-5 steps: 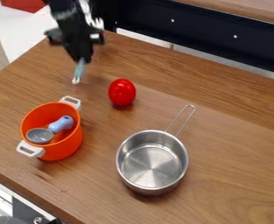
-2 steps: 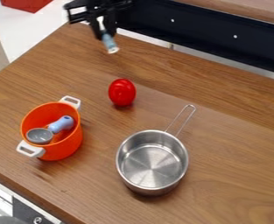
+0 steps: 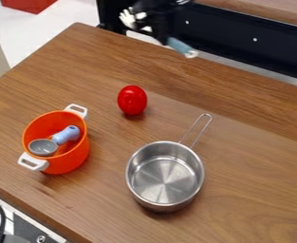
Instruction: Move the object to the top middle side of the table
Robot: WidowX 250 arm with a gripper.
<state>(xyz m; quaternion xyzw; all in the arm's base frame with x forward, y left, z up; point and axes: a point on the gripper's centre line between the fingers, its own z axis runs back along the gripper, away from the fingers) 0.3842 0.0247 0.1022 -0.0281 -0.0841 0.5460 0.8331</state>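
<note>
The black gripper (image 3: 164, 36) hangs near the top edge of the view, shut on a light blue object (image 3: 181, 47) with a pale tip. That object is held tilted, its pale end pointing down and right, over the far edge of the wooden table (image 3: 252, 104). It does not touch the wood.
A red tomato-like item (image 3: 132, 100) lies mid-table. To its lower left stands an orange pot (image 3: 78, 158) holding a grey scoop (image 3: 43, 147) with a blue handle. A steel saucepan (image 3: 165, 176) sits lower centre, handle toward the back. A dark panel (image 3: 252, 40) runs behind the table.
From the upper left, the gripper has moved rightward along the table's far side, carrying the light blue object. The tomato-like item, pot and saucepan have stayed in place.
</note>
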